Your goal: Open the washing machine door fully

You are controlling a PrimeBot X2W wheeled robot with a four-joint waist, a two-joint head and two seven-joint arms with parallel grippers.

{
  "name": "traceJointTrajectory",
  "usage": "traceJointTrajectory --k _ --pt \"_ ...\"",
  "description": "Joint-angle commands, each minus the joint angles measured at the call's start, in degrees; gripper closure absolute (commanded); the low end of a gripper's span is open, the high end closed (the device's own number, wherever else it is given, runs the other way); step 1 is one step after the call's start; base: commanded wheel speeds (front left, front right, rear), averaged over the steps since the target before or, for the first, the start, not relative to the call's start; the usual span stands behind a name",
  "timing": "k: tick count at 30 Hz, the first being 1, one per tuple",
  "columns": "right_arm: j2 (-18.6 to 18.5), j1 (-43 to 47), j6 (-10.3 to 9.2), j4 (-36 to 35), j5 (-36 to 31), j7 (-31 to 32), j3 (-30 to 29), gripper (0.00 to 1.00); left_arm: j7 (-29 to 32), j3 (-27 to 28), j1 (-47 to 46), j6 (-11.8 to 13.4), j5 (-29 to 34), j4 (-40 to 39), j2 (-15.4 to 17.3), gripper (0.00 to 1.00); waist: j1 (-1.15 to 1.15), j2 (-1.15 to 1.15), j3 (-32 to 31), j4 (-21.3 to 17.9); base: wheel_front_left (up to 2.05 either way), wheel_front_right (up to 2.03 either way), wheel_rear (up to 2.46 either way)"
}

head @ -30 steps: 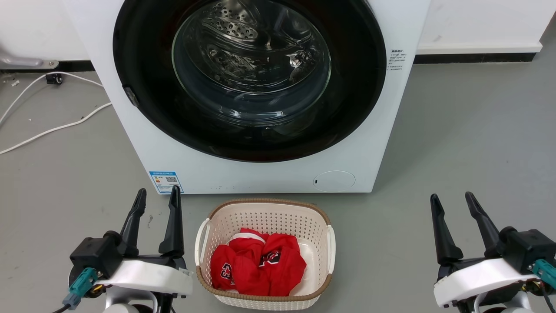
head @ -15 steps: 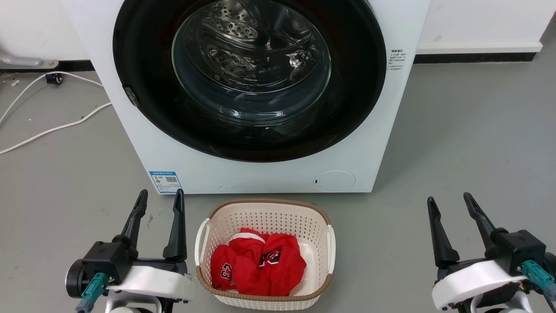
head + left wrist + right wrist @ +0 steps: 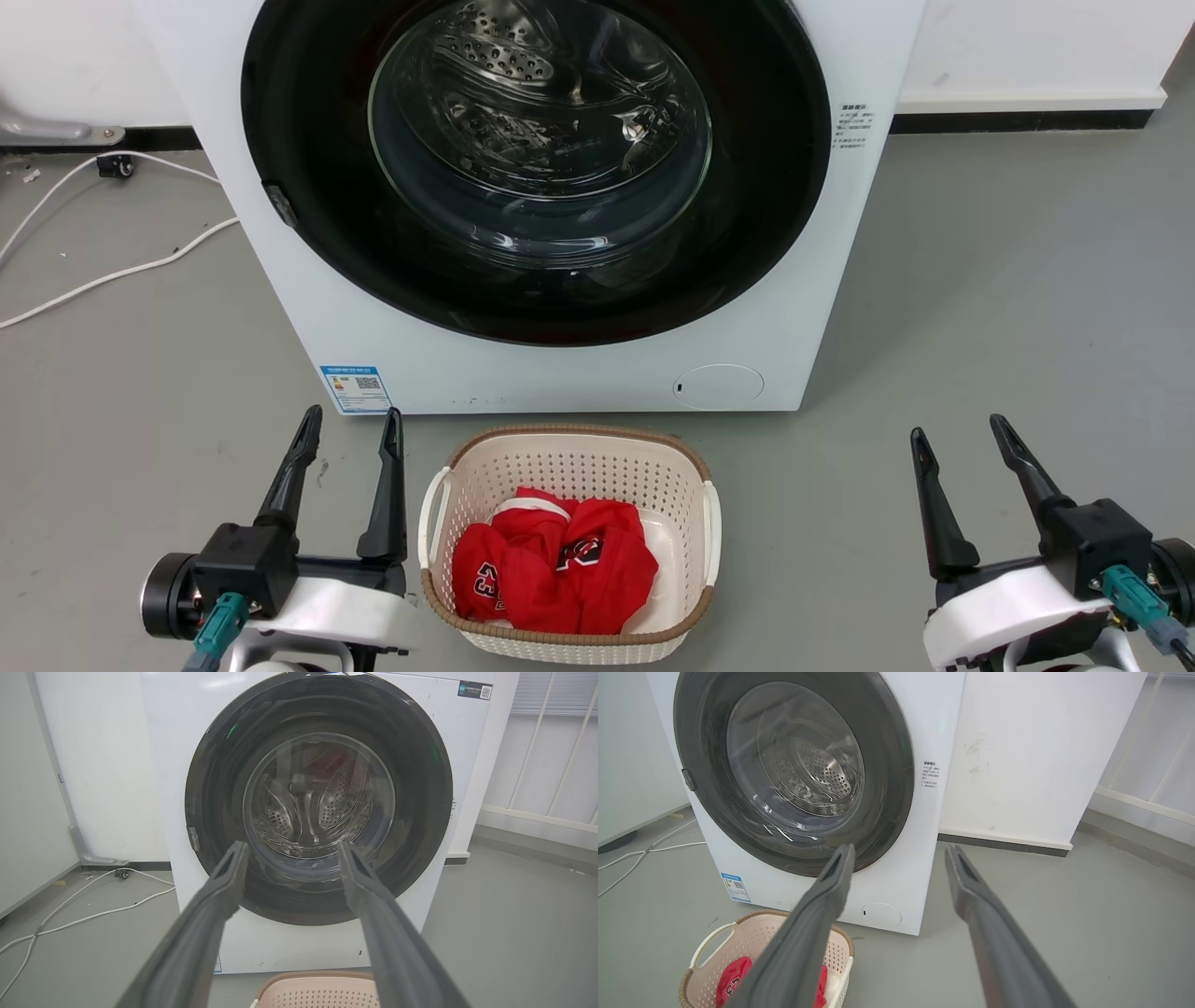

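The washing machine door (image 3: 308,140) (image 3: 219,774) (image 3: 887,765) is a big glossy black disc with a clear glass bowl at its centre, lying flat against the white machine front (image 3: 523,373). A small grey latch tab (image 3: 280,205) sits on its left rim. My left gripper (image 3: 350,422) (image 3: 290,847) hovers open at the lower left, well short of the machine, fingers pointing at the door. At the lower right my right gripper (image 3: 959,429) (image 3: 900,851) is open too, with nothing between its fingers.
A cream basket (image 3: 569,448) (image 3: 710,947) with red clothing (image 3: 560,574) stands on the grey floor between the grippers, just before the machine. White cables (image 3: 112,271) run over the floor at the left. A white wall and dark skirting (image 3: 1018,121) are behind.
Both grippers have turned a little but stayed in place. The door and basket have not moved.
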Motion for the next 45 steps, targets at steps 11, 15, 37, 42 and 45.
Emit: traceJointTrajectory --k 11,15,37,42,45 --pt "-0.16 0.43 -0.02 0.24 -0.29 -0.87 0.20 0.00 -0.51 0.16 1.00 -0.16 -0.37 0.17 -0.16 0.00 0.00 0.00 0.10 -0.05 0.00 0.00 0.00" --pt "-0.16 0.42 -0.02 0.52 0.42 -0.66 0.30 0.47 -0.51 0.13 1.13 -0.16 -0.49 0.21 -0.20 0.00 0.00 0.00 0.12 -0.05 0.00 0.00 0.00" --pt "-0.16 -8.07 -0.01 8.67 61.13 -9.95 0.13 1.00 -0.50 0.79 -0.66 -0.16 -1.89 -0.35 -0.23 0.00 0.00 0.00 2.63 -0.49 0.00 0.00 0.00" --pt "-0.15 -15.69 -0.01 12.22 71.55 -9.39 -1.94 1.00 -0.50 0.65 -3.78 -0.16 -2.12 -1.31 -0.22 0.00 0.00 0.00 7.34 0.06 0.00 0.00 0.00" --pt "-0.22 -21.59 -0.01 13.58 76.72 -7.02 -3.68 1.00 -0.50 0.80 -5.98 -0.16 -1.97 -1.95 -0.22 0.00 0.00 0.00 10.48 0.39 0.00 0.00 0.00"
